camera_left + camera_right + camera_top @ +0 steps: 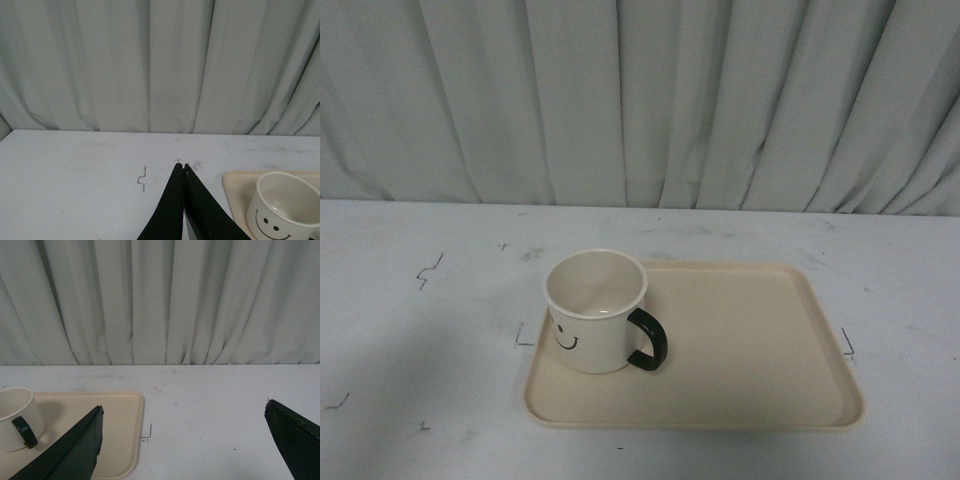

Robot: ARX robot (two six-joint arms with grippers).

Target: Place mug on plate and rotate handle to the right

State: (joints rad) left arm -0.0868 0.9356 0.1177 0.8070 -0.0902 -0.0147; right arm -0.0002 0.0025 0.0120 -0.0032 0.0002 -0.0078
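Smiley mug [596, 310] upright on beige tray [750, 350] left side, black handle [650, 340] pointing right, left gripper [181, 166] clenched, right gripper [183, 407] released

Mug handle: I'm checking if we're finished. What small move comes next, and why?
Probably none, just hold off: the mug stands upright on the plate, its handle already points right, and nothing holds it.

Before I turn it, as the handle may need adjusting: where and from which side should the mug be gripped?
Probably the rim of the mug, from above, one finger inside: it stands upright with its mouth open and empty. Pick the wall away from the handle, which juts right.
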